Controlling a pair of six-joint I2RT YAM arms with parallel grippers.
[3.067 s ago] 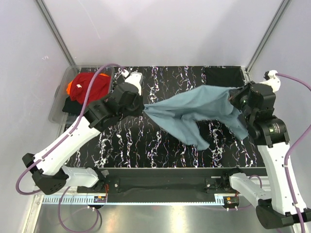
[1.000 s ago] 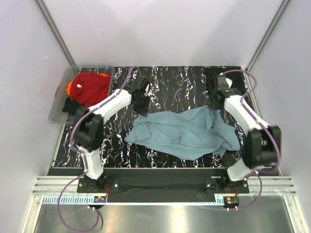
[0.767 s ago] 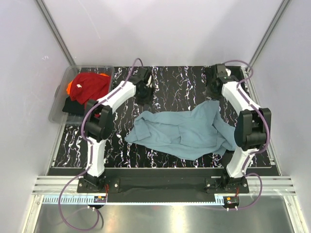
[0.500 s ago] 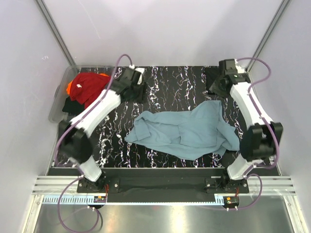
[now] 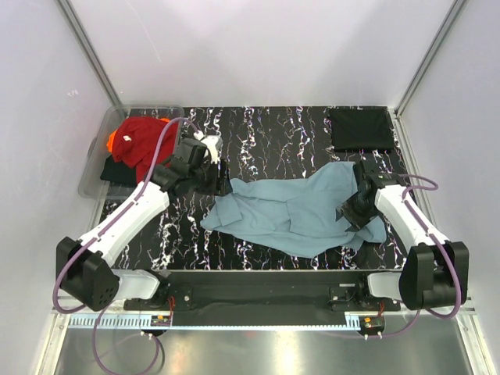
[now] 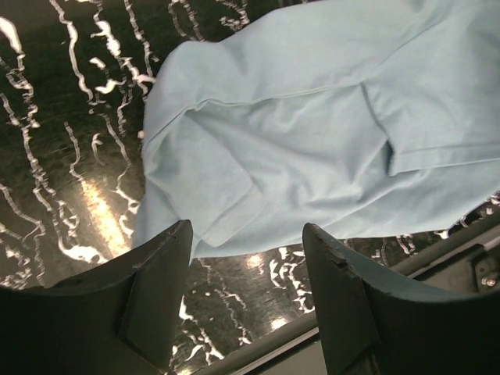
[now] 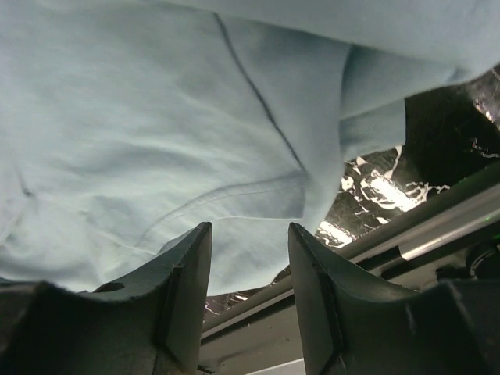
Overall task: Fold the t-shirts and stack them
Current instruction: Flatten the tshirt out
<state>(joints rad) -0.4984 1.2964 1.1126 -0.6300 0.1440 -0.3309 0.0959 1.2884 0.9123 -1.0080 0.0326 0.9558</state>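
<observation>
A dusty teal-blue t-shirt [image 5: 297, 211] lies rumpled and spread on the black marbled table. My left gripper [image 5: 222, 182] hovers at its left corner, open and empty; the left wrist view shows the shirt [image 6: 312, 125] beyond my left gripper [image 6: 246, 234]. Over the shirt's right part hangs my right gripper [image 5: 349, 212], also open, with the shirt [image 7: 156, 117] below my right gripper [image 7: 248, 230] and nothing gripped. A folded black t-shirt [image 5: 359, 129] lies at the back right corner. Red [image 5: 144, 141], orange [image 5: 114, 139] and black [image 5: 113, 170] t-shirts sit in the tub.
The clear plastic tub [image 5: 91, 176] stands at the table's back left edge. A metal rail [image 5: 258, 301] runs along the near edge by the arm bases. Enclosure walls stand close on the left, back and right.
Both grippers have opened and let go of the teal shirt's back edge. Both arms came down, now low beside the shirt. The shirt stays lying where it was.
</observation>
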